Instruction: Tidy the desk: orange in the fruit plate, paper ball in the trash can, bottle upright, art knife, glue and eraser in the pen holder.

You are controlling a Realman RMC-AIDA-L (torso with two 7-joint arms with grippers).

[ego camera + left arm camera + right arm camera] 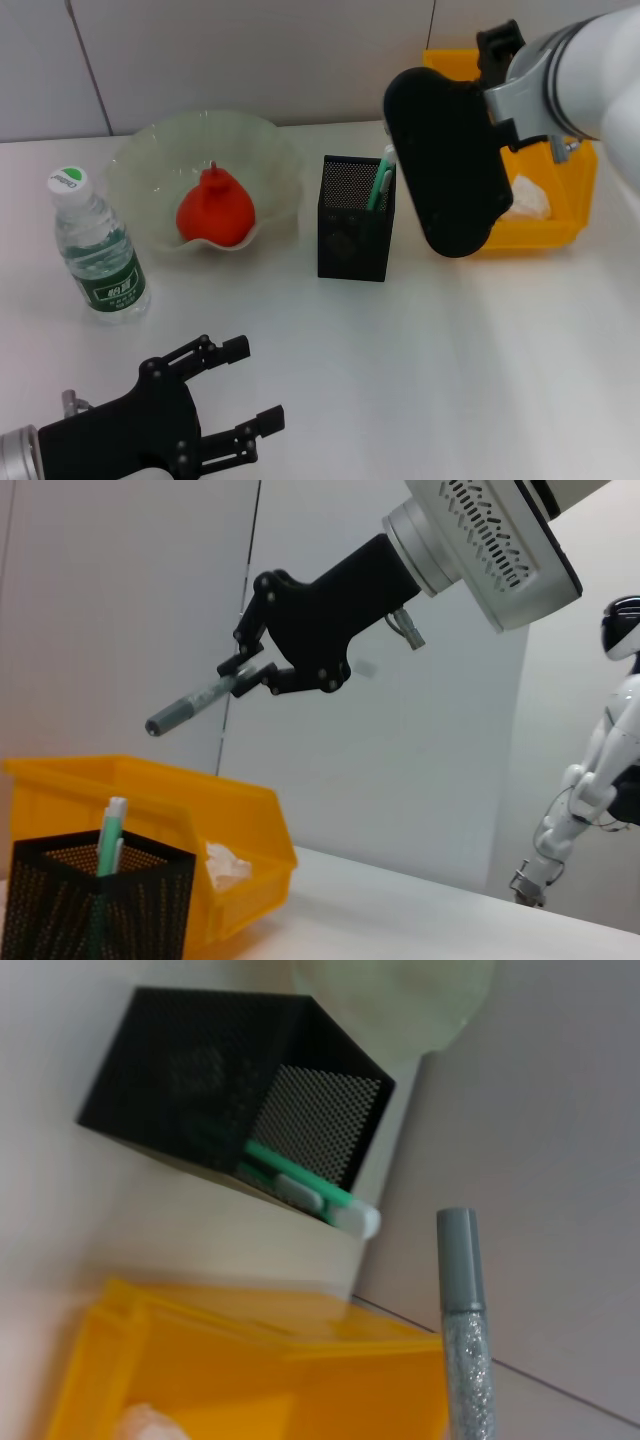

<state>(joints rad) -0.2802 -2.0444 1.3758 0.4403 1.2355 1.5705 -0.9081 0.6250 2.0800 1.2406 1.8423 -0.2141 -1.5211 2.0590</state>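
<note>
Black metal-mesh pen holder (357, 232), glossy yellow plastic trash can (560, 215), translucent fruit plate (150, 165), glittery glue (465, 1345).

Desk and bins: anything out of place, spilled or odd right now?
Nothing stands out: orange in the fruit plate, bottle upright, paper ball in the trash can. Right gripper holds a glitter pen above the trash can.

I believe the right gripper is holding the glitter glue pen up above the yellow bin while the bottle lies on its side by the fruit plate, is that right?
Not quite: the bottle stands upright beside the fruit plate, as the head view shows. The rest holds: the right gripper holds the glitter glue pen raised above the yellow bin, seen in the left wrist view.
</note>
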